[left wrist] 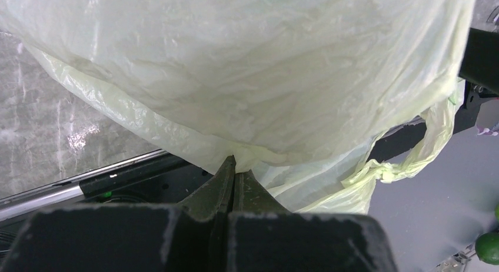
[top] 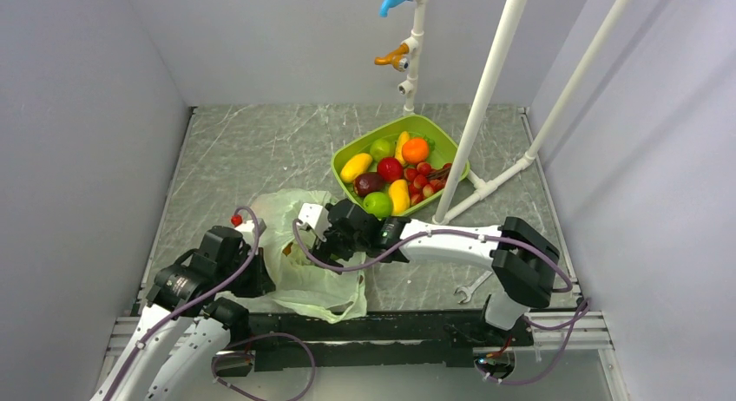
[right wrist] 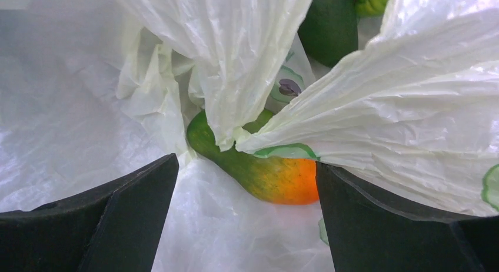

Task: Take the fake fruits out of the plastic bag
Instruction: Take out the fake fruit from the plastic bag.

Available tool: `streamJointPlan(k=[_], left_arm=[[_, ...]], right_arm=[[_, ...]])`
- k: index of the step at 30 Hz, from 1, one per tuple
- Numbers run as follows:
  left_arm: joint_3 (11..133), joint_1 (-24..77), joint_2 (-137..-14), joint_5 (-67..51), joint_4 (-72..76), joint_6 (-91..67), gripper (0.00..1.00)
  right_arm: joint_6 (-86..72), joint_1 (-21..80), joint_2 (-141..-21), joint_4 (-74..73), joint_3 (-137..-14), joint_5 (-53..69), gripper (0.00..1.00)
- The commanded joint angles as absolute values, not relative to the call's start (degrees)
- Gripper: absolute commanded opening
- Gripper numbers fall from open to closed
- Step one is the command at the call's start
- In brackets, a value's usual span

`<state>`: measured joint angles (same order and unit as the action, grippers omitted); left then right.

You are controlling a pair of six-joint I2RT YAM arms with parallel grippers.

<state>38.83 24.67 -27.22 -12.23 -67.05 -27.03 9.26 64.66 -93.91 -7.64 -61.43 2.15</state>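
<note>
The pale-green plastic bag (top: pixel 295 212) lies crumpled at the table's near edge between both arms. My left gripper (left wrist: pixel 235 166) is shut on a fold of the bag (left wrist: pixel 253 66) at its lower edge and holds it up. My right gripper (right wrist: pixel 247 189) reaches into the bag's mouth (right wrist: pixel 382 107), open, its black fingers (right wrist: pixel 135 207) on either side of a green-orange fake fruit (right wrist: pixel 265 172) without touching it. That fruit lies on the bag's inner film, half under a flap. A dark green fruit (right wrist: pixel 332 22) shows deeper in. In the top view the right gripper (top: pixel 305 245) is in plain view over the bag.
A green tray (top: pixel 347 154) at the back right holds yellow, red, orange and green fruits. A white pipe frame (top: pixel 469 132) stands just right of the tray. A small wrench (top: pixel 469 290) lies near the right arm's base. Grey walls close in on both sides.
</note>
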Motion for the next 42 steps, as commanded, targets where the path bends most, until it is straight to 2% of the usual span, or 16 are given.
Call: streamJointPlan(k=[1, 6, 10, 19, 23, 27, 35, 42], left_arm=[[38.7, 24.3, -27.7, -13.6, -65.0, -25.9, 0.00], [38.6, 24.1, -27.8, -13.9, -65.0, -25.6, 0.00], [38.6, 24.1, -27.4, -14.0, -64.9, -25.6, 0.00], [38.4, 23.3, -27.7, -15.1, -64.4, -24.8, 0.00], [38.3, 22.9, -27.6, -15.4, -64.4, -24.5, 0.00], [38.3, 22.6, -27.5, -15.8, -64.1, -24.2, 0.00], [38.2, 21.5, -27.3, -16.7, -63.7, -23.6, 0.00], [38.2, 21.1, -27.3, -16.9, -63.8, -23.4, 0.00]], right_arm=[[11.0, 63.9, -93.4, -8.6, -61.2, 0.8, 0.89], [12.0, 63.9, -96.1, -5.1, -61.3, -2.2, 0.88], [14.0, 64.0, -101.3, -8.8, -65.1, -3.2, 0.87], [14.6, 64.3, -105.7, -8.7, -68.2, -0.9, 0.87], [13.7, 64.6, -107.2, -8.6, -69.4, -1.8, 0.82], [13.3, 65.6, -104.8, -6.1, -67.9, -2.9, 0.74], [12.2, 66.1, -98.7, -2.7, -64.7, -2.7, 0.39], [9.7, 66.2, -91.2, 1.7, -60.4, -0.7, 0.16]])
